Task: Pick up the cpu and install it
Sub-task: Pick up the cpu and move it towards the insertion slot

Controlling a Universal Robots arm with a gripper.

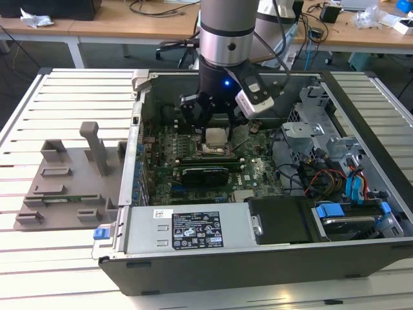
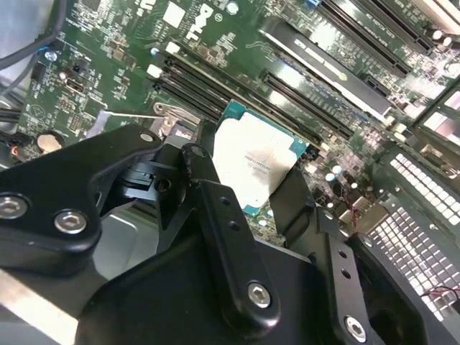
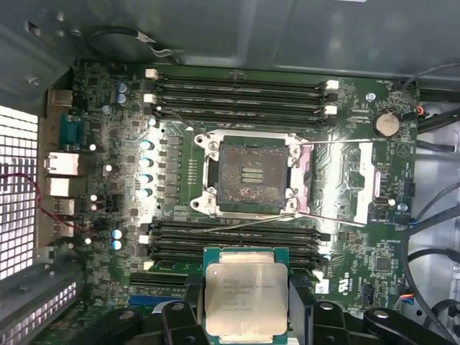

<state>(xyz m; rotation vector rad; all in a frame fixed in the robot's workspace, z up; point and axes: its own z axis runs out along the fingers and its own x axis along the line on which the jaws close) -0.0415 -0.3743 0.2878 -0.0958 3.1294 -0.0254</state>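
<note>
Inside an open computer case [image 1: 226, 271], the gripper [image 3: 246, 307] clasped the cpu [image 2: 255, 167] by its edges. The empty socket [image 3: 249, 177] lay nearby; the carry appeared unfinished.

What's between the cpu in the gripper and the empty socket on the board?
In the first wrist view, black memory slots lie between the cpu and the socket.

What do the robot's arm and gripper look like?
The arm is a thick round tube, silver-grey with a black band; a small blue light glows at its wrist. A black cable runs beside it. A pale grey and black box sits by the wrist. The gripper is matt black, and in the second wrist view its flat jointed fingers carry silver screws.
</note>
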